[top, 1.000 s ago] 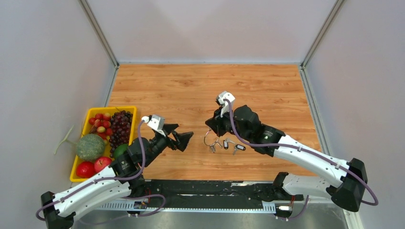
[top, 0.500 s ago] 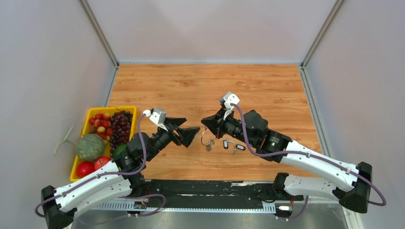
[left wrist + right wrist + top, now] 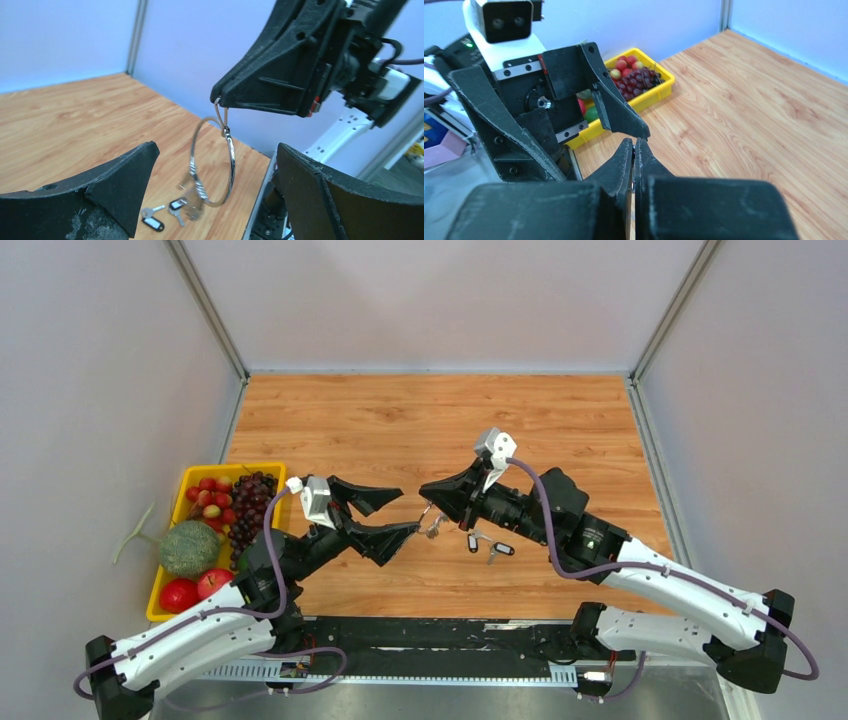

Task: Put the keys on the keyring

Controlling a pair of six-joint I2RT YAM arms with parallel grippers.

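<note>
One keyring [image 3: 232, 159], hidden from right wrist, hangs from right fingers [image 3: 270, 75].

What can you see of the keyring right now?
The keyring is a thin silver wire ring, hanging upright in the air, pinched at its top by the right gripper's shut fingers. Small silver keys dangle, blurred, at its bottom. It hangs just ahead of the left gripper's open fingers, apart from them.
</note>
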